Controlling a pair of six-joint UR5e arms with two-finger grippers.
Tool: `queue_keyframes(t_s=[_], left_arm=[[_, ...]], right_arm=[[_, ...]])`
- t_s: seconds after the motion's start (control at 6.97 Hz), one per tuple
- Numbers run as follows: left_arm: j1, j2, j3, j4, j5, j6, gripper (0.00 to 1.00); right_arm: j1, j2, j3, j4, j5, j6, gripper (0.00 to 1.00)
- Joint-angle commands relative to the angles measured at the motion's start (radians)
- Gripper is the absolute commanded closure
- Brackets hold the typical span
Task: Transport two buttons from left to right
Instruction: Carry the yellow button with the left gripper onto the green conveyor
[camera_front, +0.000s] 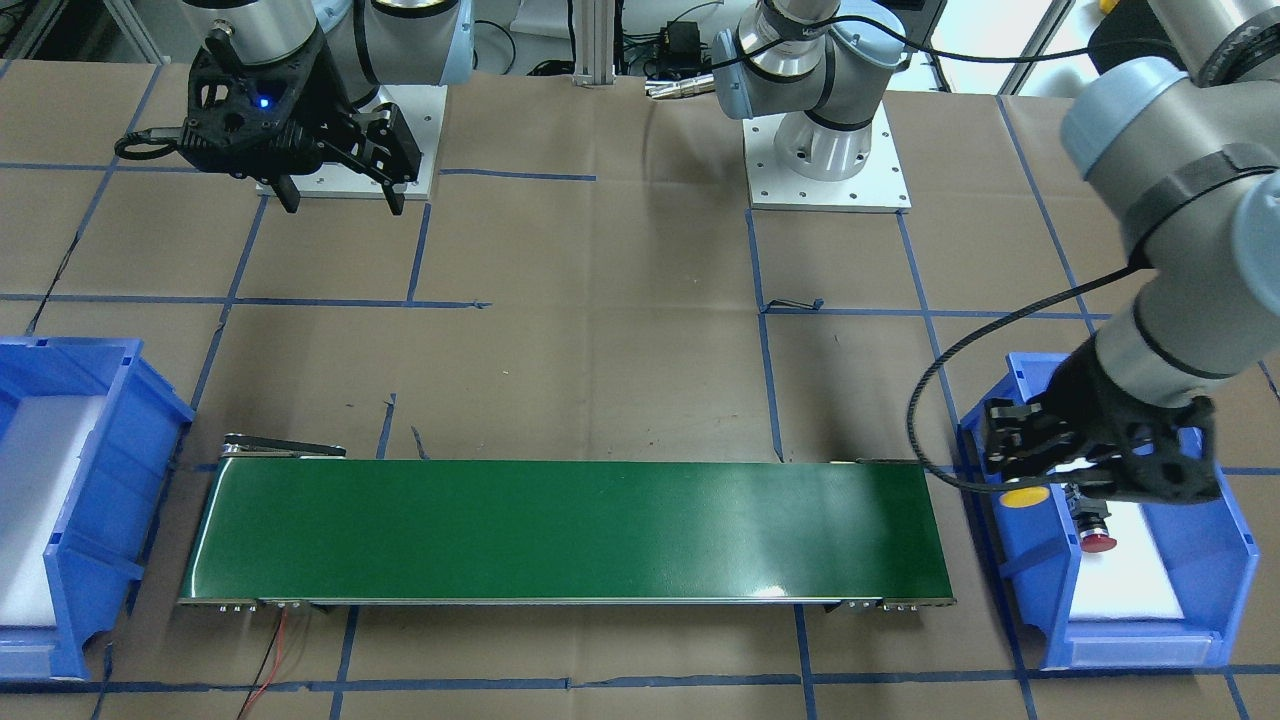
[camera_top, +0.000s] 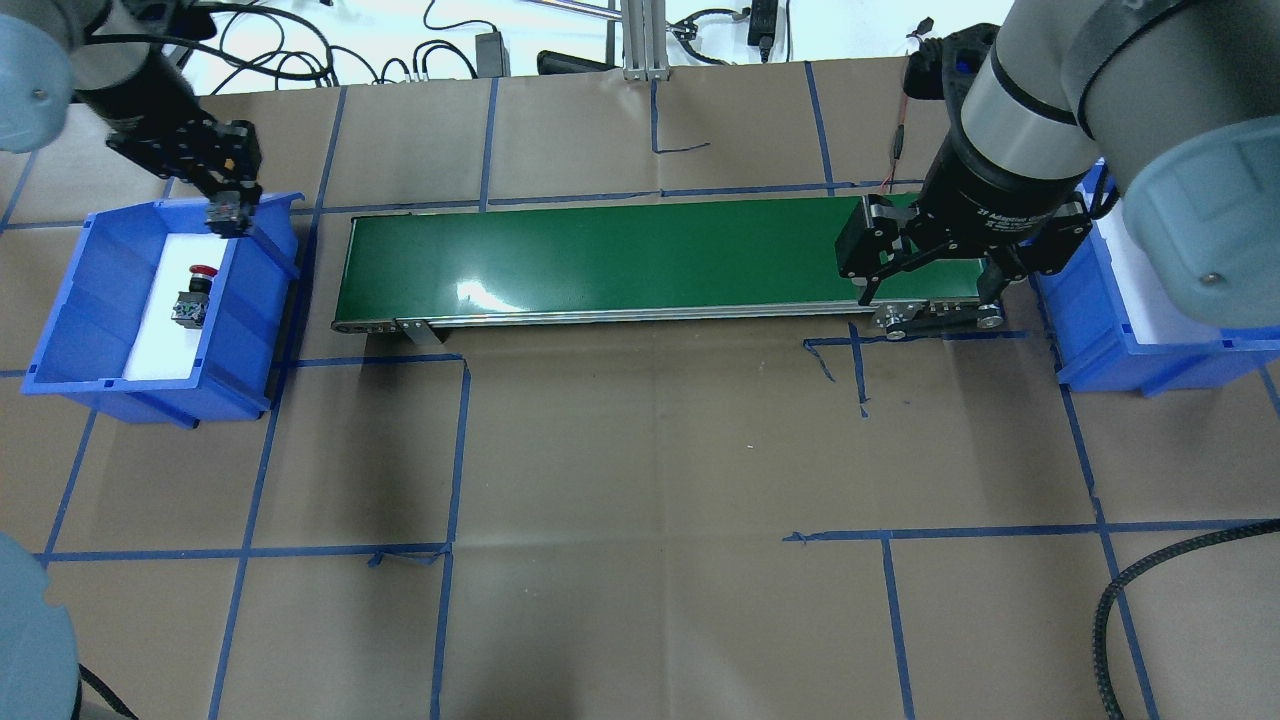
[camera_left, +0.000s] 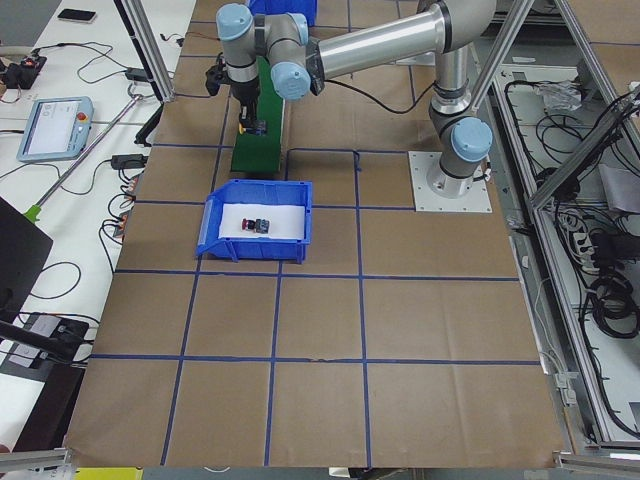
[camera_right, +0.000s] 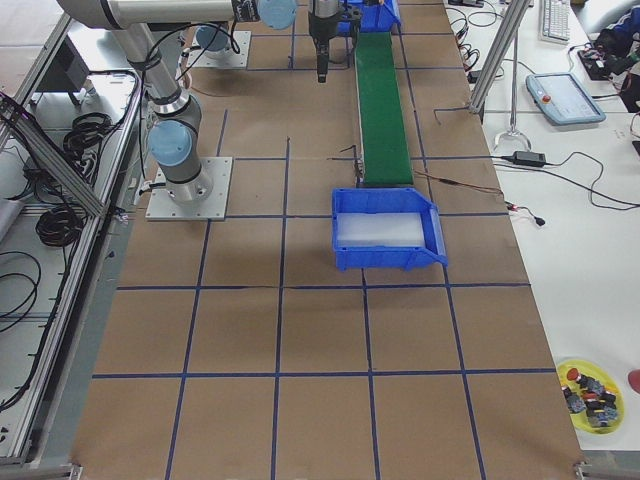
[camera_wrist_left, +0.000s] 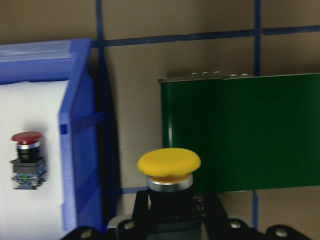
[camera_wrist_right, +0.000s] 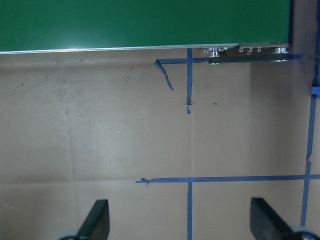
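This is a robotics lab, a test cell rather than a factory floor. The left arm (camera_left: 380, 45) and the right arm (camera_right: 172, 145) are bolted on metal plates (camera_front: 880, 180) to a table wrapped in brown paper (camera_top: 640, 450) and gridded with blue tape (camera_top: 455, 450). A short green conveyor (camera_front: 570, 530) lies between two blue bins (camera_top: 80, 300). An aluminium frame (camera_left: 145, 50) fences the table. Loose cables (camera_left: 605, 300) hang along its side, and a teach pendant (camera_left: 55, 125) lies on a white bench (camera_right: 590, 250) beside the table, among more wires.
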Motion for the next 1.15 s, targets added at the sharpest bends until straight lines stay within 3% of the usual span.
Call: queue_keyframes(t_s=[0.0, 0.29, 0.57, 0.72, 0.86, 1.0], left_arm=[[-0.089, -0.101, -0.008, 0.093, 0.001, -0.142, 1.0], [-0.162, -0.169, -0.007, 0.198, 0.011, -0.217, 1.0], [-0.169, -0.172, -0.016, 0.2, 0.011, -0.217, 0.96], [-0.169, -0.171, -0.024, 0.198, 0.011, -0.216, 0.66], [-0.167, -0.158, -0.049, 0.201, 0.008, -0.216, 0.08], [-0.163, -0.145, -0.06, 0.201, 0.007, -0.217, 0.0]], right_arm=[[0.0, 0.0, 0.0, 0.0, -0.001, 0.0, 0.0], [0.0, 0.0, 0.0, 0.0, -0.001, 0.0, 0.0], [0.0, 0.0, 0.0, 0.0, -0.001, 0.0, 0.0], [0.0, 0.0, 0.0, 0.0, -0.001, 0.0, 0.0], [0.0, 0.0, 0.0, 0.0, -0.001, 0.0, 0.0], [0.0, 0.0, 0.0, 0.0, 0.001, 0.0, 0.0]])
